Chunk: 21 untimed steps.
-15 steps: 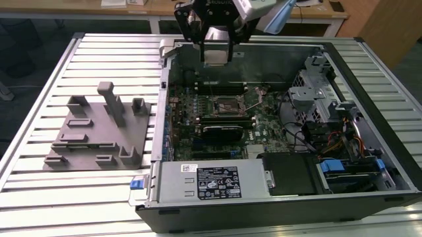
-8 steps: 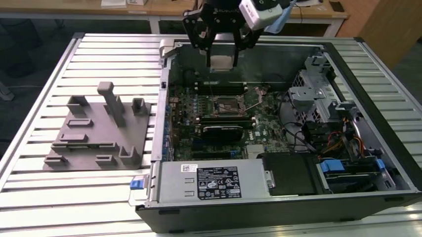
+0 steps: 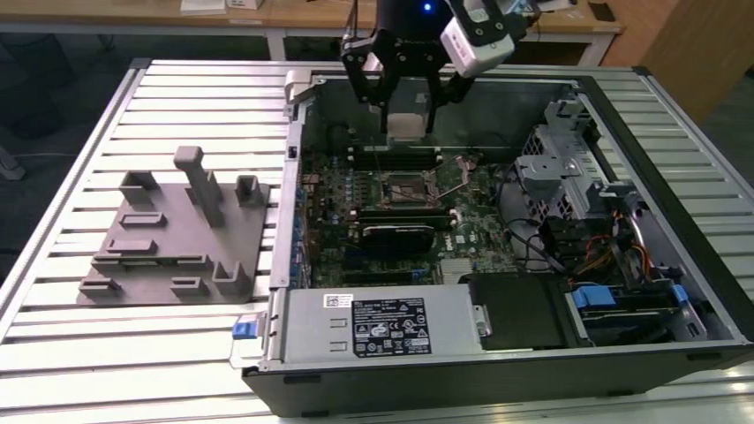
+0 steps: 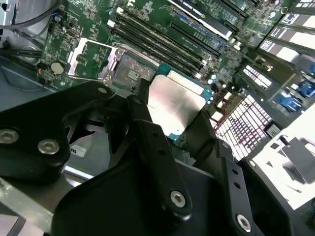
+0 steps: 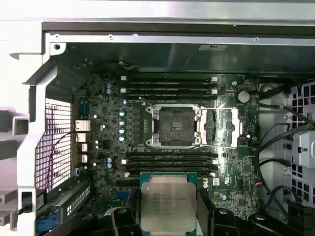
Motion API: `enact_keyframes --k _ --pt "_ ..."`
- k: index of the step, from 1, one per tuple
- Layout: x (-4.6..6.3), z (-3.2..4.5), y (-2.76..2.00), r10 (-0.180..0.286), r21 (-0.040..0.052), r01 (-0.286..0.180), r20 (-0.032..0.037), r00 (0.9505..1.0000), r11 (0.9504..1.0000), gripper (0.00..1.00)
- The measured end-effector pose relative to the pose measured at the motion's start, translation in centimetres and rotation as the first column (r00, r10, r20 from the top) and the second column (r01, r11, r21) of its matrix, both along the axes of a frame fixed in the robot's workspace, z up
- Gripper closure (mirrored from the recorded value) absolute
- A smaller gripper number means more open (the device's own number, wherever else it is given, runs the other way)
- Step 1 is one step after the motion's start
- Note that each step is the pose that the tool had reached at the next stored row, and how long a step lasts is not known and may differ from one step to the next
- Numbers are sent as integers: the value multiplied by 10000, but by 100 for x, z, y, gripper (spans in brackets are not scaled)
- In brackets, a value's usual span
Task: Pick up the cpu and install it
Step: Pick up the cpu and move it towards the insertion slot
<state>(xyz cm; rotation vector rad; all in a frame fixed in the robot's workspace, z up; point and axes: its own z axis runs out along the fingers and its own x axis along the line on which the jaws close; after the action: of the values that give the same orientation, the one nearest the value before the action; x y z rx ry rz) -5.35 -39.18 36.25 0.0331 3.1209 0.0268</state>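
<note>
**Exterior view:** The cpu (image 3: 407, 125) is seen clamped between the black fingers of the gripper (image 3: 405, 113). It is held up over an open computer case (image 3: 659, 291) that lies on a slatted metal table (image 3: 71, 106). The chip is kept clear of the motherboard (image 3: 471, 212), and the square socket (image 3: 410, 188) lies lower in the case, apart from it. A grey plastic fixture (image 3: 177, 234) is set on the table at the exterior view's left, just beside the case.

**Second wrist view:** The silvery top of the cpu (image 4: 174, 101) is shown gripped on two opposite edges by the fingers (image 4: 147, 132). The socket (image 4: 129, 70) is seen beyond it, next to rows of long memory slots (image 4: 162, 44).

**First wrist view:** The cpu (image 5: 168, 204) is pictured level between the closed-in fingers (image 5: 120, 216). The socket (image 5: 173, 125) is seen apart from the chip and uncovered, with its metal plate (image 5: 224, 128) swung to one side.
</note>
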Motion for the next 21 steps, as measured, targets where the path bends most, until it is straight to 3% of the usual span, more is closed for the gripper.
enact_keyframes --k 21 --pt "86 -379 20 0 -1 0 -1 10000 10000 46"
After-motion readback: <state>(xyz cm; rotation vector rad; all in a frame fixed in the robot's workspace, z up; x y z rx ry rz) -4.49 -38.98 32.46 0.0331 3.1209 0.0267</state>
